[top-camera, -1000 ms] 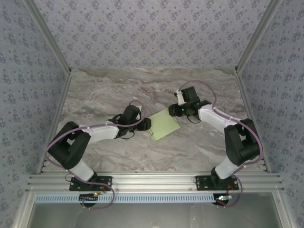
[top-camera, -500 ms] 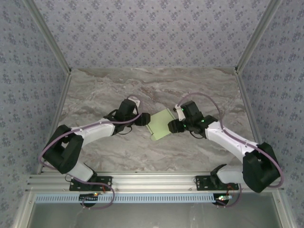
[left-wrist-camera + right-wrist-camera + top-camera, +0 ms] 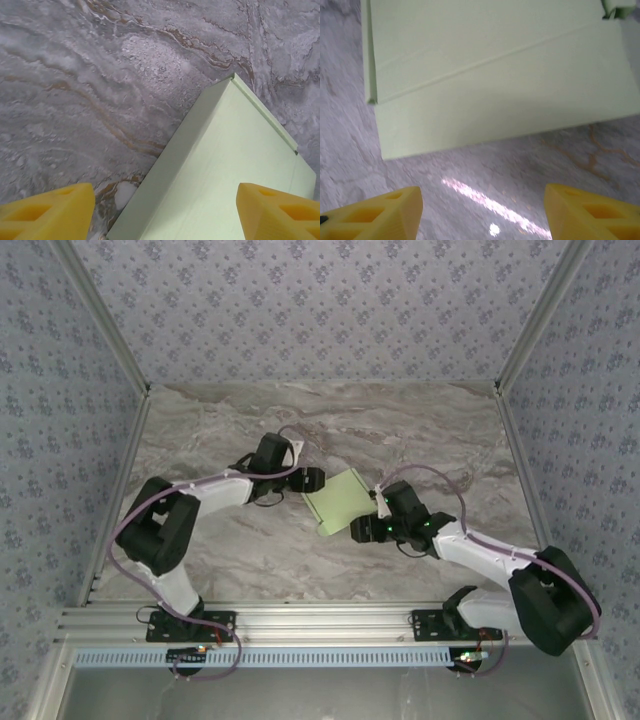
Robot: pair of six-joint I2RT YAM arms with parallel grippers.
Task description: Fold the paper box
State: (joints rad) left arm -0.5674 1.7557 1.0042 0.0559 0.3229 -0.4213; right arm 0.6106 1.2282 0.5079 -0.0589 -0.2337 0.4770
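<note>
Paper box count: one – the paper box point(image 3: 338, 500), pale green card, lies flat on the table point(image 3: 430, 430) near its middle.
Box detail: the right wrist view shows one straight crease across the sheet and one small tab at its far right corner.
Arms: two, one reaching in from each side, with the box between their grippers.
Left gripper point(image 3: 312, 480): released, at the box's far left edge; nothing grasped.
Left fingers point(image 3: 50, 210): two yellow pads spread wide – one over bare marble, one over the card; whether it touches the card cannot be told.
Right gripper point(image 3: 362, 530): released, just beside the box's near right edge; nothing grasped.
Right fingers point(image 3: 375, 215): two yellow pads spread wide, both over bare table, short of the card's edge.
</note>
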